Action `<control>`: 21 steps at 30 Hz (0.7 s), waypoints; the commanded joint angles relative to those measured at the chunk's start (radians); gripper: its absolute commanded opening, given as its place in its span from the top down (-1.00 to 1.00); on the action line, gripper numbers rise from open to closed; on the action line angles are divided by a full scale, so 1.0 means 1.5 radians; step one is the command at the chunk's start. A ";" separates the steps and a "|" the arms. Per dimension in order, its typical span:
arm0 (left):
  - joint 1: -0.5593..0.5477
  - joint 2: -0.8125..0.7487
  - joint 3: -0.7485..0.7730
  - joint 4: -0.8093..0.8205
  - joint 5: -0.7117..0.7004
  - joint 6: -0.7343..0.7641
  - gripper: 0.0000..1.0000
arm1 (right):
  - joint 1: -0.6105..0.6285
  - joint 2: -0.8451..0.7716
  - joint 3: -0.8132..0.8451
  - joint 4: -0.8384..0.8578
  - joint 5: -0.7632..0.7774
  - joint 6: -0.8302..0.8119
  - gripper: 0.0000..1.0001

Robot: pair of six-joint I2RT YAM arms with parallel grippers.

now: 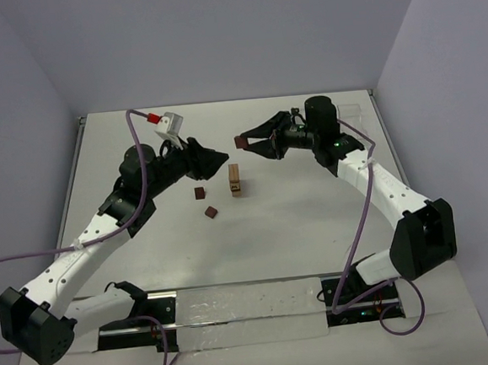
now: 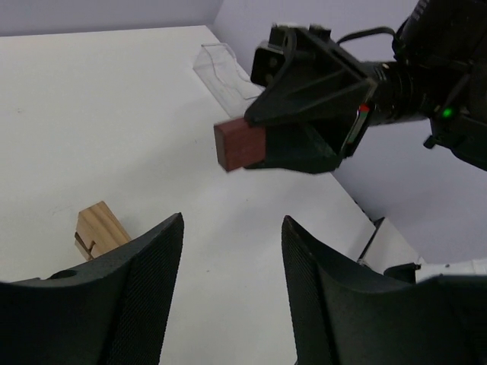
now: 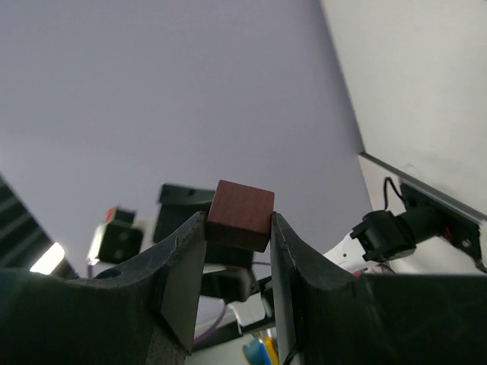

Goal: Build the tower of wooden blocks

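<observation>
The brown wood block [image 3: 240, 214] looks smooth and matt (the tan tower [image 2: 100, 228] shows grain), the tray [image 2: 221, 68] glossy clear plastic.

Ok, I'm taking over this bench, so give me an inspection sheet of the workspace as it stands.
Surface: white table, no spills seen.
Job's things: tower upright near centre; two loose brown cubes left of it.
Clutter: clear tray at the far right.
Grippers: left gripper open, empty; right gripper fingers shut on a held brown cube.
Cables: purple cables on each arm, clear of the blocks.
Surroundings: plain walls; nothing else seen.
</observation>
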 commanded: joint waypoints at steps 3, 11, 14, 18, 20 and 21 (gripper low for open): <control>-0.046 0.060 0.106 -0.035 -0.146 0.028 -0.16 | 0.005 0.014 0.038 -0.162 0.064 -0.025 1.00; -0.069 0.120 0.153 -0.091 -0.150 -0.008 -0.15 | 0.005 0.022 0.047 -0.205 0.087 -0.028 1.00; -0.080 0.130 0.157 -0.106 -0.149 -0.016 -0.20 | 0.004 0.027 0.050 -0.208 0.093 -0.031 1.00; -0.095 0.139 0.160 -0.113 -0.150 -0.020 -0.24 | 0.005 0.031 0.051 -0.207 0.095 -0.029 1.00; -0.096 0.145 0.161 -0.116 -0.149 -0.022 -0.26 | 0.004 0.032 0.051 -0.200 0.091 -0.026 1.00; -0.097 0.151 0.163 -0.119 -0.150 -0.025 -0.26 | 0.004 0.032 0.051 -0.197 0.089 -0.025 1.00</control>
